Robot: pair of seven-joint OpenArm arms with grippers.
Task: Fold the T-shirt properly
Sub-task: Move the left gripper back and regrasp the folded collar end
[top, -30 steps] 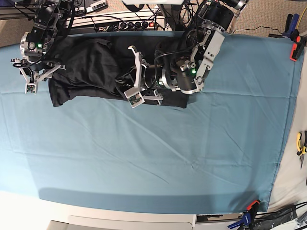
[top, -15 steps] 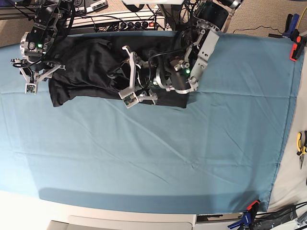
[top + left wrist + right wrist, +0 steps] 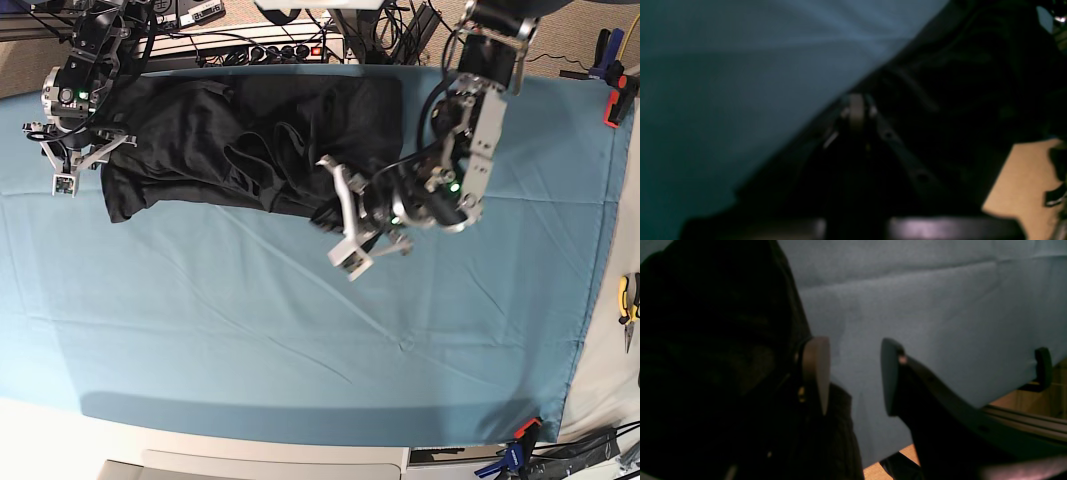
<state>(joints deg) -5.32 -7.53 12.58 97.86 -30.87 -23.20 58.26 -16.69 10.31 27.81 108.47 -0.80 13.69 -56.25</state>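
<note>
A plain black soft-fabric T-shirt (image 3: 215, 140) lies on a solid teal cloth table cover (image 3: 300, 340); orange-handled clamps (image 3: 612, 100) grip its edge.

The left arm reaches down from the far edge of the table (image 3: 300, 340) and bends toward its middle, forearm slanting, wrist turned sideways. Its left claw (image 3: 345, 225) hangs well above the table with the jaws pressed together, fingertips (image 3: 856, 111) meeting. The right arm stands at the table's far corner on the opposite side, wrist pointing down. Its right claw (image 3: 68, 165) hovers there with jaws spread apart, a clear gap between the two pads (image 3: 816, 373).
</note>
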